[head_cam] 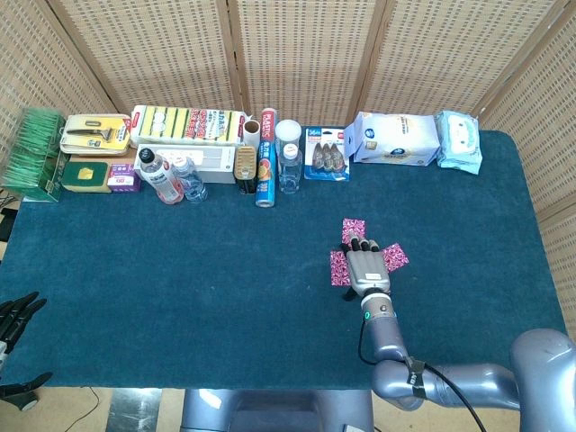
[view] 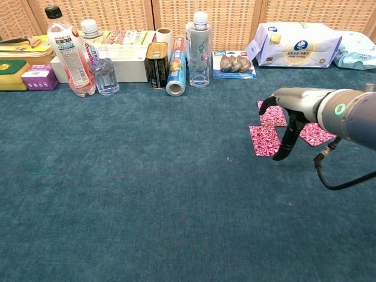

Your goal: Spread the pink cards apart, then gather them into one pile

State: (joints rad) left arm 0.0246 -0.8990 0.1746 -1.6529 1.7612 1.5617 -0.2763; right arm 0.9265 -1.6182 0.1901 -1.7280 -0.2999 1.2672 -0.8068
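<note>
head view: right hand (head_cam: 366, 266) lies palm-down, fingers apart, holding nothing, over three pink cards (head_cam: 340, 267) on the blue mat (head_cam: 207, 270); cards show at its 9, 12 and 2 o'clock. left hand (head_cam: 16, 317) spread, idle, 8 o'clock corner.

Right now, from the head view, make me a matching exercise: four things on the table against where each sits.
Things
1. right hand
2. left hand
3. blue wipes pack
4. green box

Places
A. far right end of the back row
B. over the pink cards
C. far left end of the back row
D. off the table's near left corner

Pairs: 1-B, 2-D, 3-A, 4-C
</note>
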